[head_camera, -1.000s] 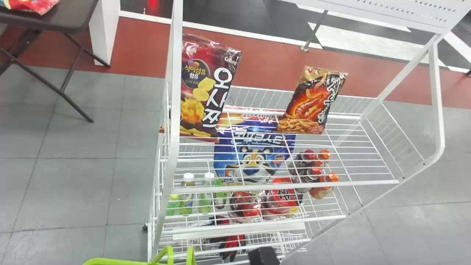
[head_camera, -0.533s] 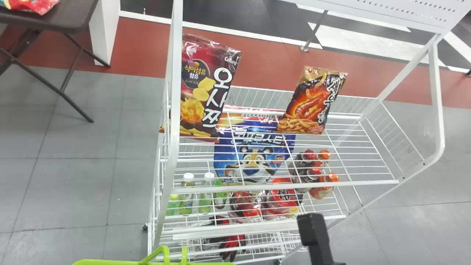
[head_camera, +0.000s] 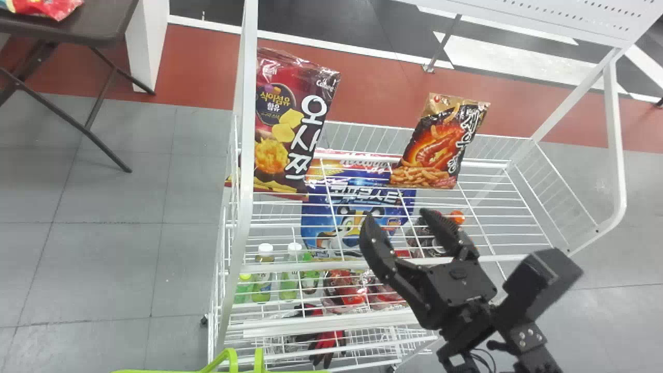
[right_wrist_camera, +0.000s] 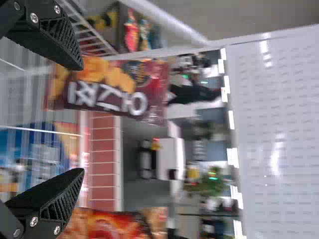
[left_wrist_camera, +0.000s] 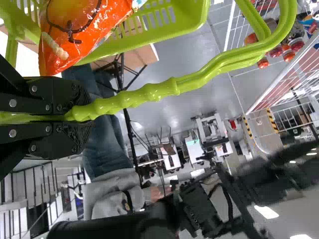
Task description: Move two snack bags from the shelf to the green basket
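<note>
Gripping the handle (left_wrist_camera: 164,88) of the green basket (left_wrist_camera: 197,20), the left end effector (left_wrist_camera: 82,114) is holding. The right end effector (head_camera: 399,218) is hovering wide open near the shelf (head_camera: 300,266), where a dark red snack bag (head_camera: 290,124) and black snack bag (head_camera: 440,145) are standing.

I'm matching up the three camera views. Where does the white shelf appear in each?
Head view: the white shelf spans the middle and right.
Left wrist view: upper right.
Right wrist view: its wires at left, its perforated panel at right.
Shared landmark: the red floor strip beyond it.
</note>
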Robot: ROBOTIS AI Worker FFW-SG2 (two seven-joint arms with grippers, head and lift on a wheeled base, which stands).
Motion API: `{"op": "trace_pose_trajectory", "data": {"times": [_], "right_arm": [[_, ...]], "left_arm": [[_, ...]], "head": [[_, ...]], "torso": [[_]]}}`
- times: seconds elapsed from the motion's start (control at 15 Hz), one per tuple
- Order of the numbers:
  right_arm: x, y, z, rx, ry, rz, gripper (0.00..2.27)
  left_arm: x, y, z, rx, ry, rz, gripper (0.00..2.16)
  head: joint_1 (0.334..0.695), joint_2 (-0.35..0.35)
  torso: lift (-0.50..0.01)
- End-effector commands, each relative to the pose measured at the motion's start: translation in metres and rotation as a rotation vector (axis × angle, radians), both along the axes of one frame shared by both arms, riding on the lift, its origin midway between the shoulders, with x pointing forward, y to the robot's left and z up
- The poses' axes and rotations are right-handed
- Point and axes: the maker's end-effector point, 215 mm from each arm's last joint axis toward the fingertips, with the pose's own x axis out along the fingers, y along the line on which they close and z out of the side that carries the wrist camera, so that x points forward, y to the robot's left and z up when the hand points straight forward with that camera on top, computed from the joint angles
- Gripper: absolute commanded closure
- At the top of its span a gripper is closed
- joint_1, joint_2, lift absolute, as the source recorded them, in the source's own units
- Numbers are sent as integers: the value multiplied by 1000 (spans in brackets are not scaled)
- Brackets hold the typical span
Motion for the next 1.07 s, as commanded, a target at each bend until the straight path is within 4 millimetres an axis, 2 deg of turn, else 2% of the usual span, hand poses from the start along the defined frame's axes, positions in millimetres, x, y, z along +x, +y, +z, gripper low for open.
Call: {"op": "trace_pose_trajectory", "data": {"times": [0.0,0.13,0.33,0.47,0.53,0.67,0.87,1.0], "right_arm": [[-14,17,14,7,-129,-3,90],[-22,26,-5,39,-106,-14,90],[-23,28,-26,53,-58,-29,90],[-24,28,-25,58,-52,-29,90],[-24,28,-35,62,-5,-29,90],[-23,28,-42,71,35,-29,90],[-24,26,-42,69,50,-30,90],[-25,27,-57,66,123,-25,90]], "left_arm": [[0,1,-3,-2,4,6,2047],[0,3,-3,-9,5,12,2047],[-8,7,-5,-7,25,20,2047],[-9,7,-4,-8,22,22,2047],[-10,7,-3,-9,22,22,2047],[-11,7,-1,-10,16,23,2047],[-13,7,3,-8,11,23,2047],[-15,8,5,-9,9,22,2047]], "head": [[695,-350],[695,-350],[695,-350],[695,-350],[695,-350],[695,-350],[695,-350],[695,-350]], "torso": [[-16],[-16],[-16],[-16],[-16],[-16],[-16],[-16]]}}
